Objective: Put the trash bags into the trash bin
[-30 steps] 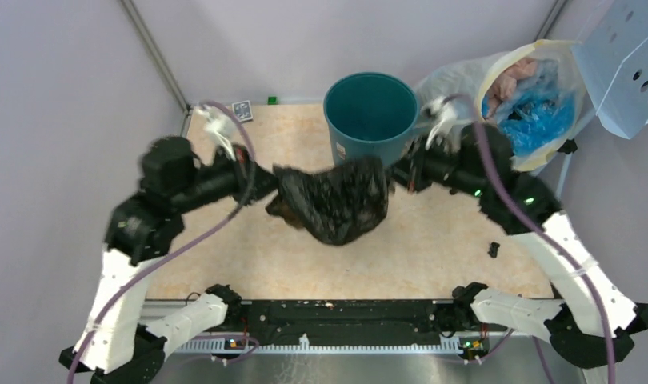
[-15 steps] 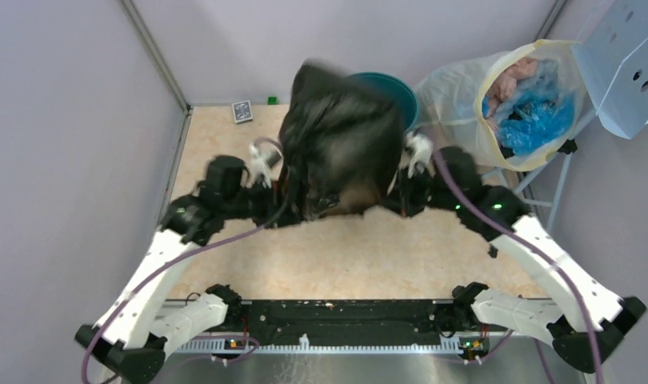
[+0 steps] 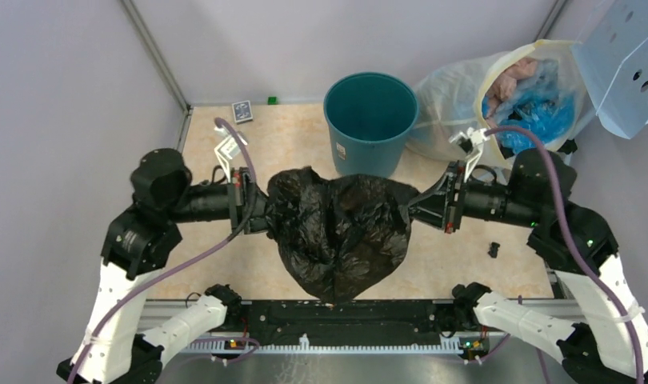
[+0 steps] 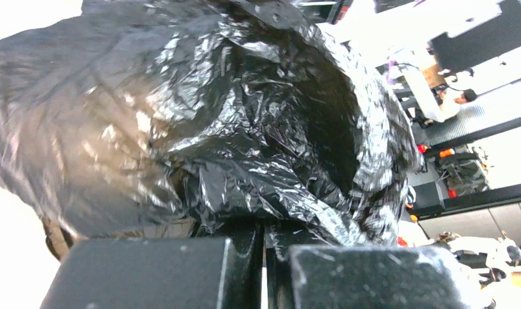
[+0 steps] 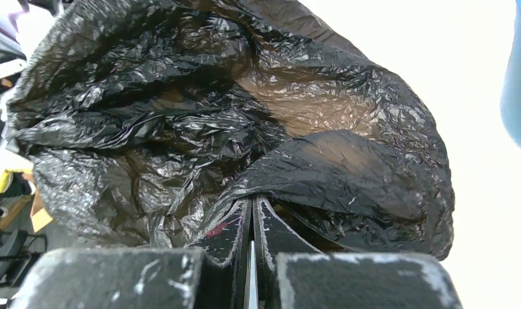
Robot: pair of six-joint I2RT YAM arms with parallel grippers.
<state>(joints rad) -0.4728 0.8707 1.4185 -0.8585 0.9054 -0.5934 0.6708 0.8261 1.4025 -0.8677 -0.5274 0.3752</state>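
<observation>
A glossy black crinkled trash bag point(image 3: 337, 232) hangs spread between my two grippers over the middle of the table, its bottom sagging toward the near edge. My left gripper point(image 3: 266, 210) is shut on the bag's left edge, and my right gripper point(image 3: 407, 206) is shut on its right edge. The left wrist view shows the bag point(image 4: 213, 116) billowing open just beyond my pinched left gripper point(image 4: 264, 225). From the right wrist, the film point(image 5: 213, 116) bunches at my closed right gripper point(image 5: 253, 203). The teal trash bin point(image 3: 370, 144) stands upright behind the bag, mouth open.
A large translucent sack point(image 3: 445, 100) with blue and pink contents leans at the back right beside a perforated pale panel point(image 3: 625, 56). A small card box point(image 3: 242, 110) lies at the back left. A small black piece point(image 3: 494, 249) sits on the table's right side.
Half a second ago the bag was flung up in front of the bin. It has come back down toward the near edge, and both grippers have moved apart, stretching it wider.
</observation>
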